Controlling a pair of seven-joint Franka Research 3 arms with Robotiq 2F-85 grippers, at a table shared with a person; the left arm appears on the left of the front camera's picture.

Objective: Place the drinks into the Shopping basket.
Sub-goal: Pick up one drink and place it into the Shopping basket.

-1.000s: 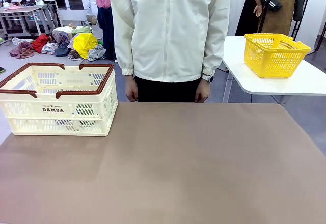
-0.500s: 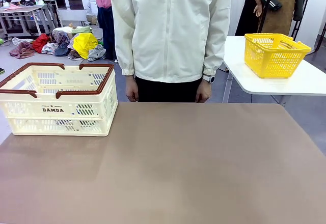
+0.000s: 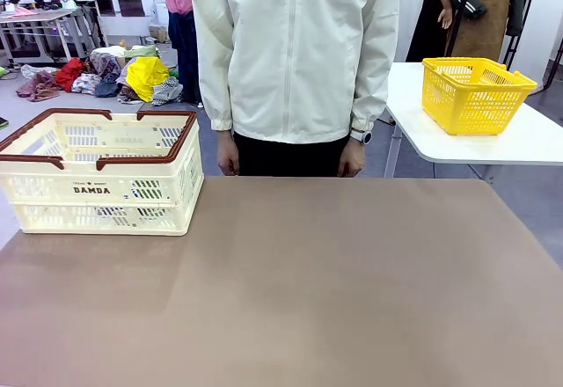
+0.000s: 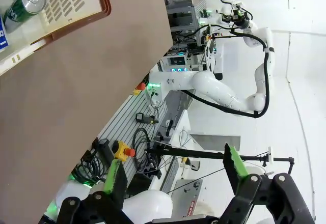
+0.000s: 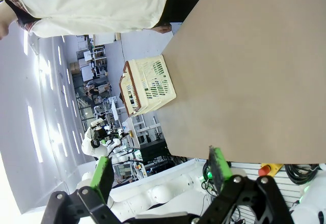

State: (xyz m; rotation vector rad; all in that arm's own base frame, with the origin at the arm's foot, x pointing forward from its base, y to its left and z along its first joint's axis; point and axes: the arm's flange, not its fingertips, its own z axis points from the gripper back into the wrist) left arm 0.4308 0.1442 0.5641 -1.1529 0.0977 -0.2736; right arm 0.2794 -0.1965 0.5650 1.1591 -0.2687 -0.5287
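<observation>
The cream-white Shopping basket with its dark brown rim stands at the table's far left. The left wrist view looks into that basket from a distance. A green drink can with a silver top lies inside, and a blue piece is cut off by the picture's edge beside it. My left gripper is open and holds nothing, off the table's near side and away from the basket. My right gripper is also open and holds nothing, with the basket far off across the brown table.
A person in a white jacket stands at the table's far edge, both hands hanging below it. A bright yellow basket sits on a separate white table at the back right. The brown tabletop is bare right of the Shopping basket.
</observation>
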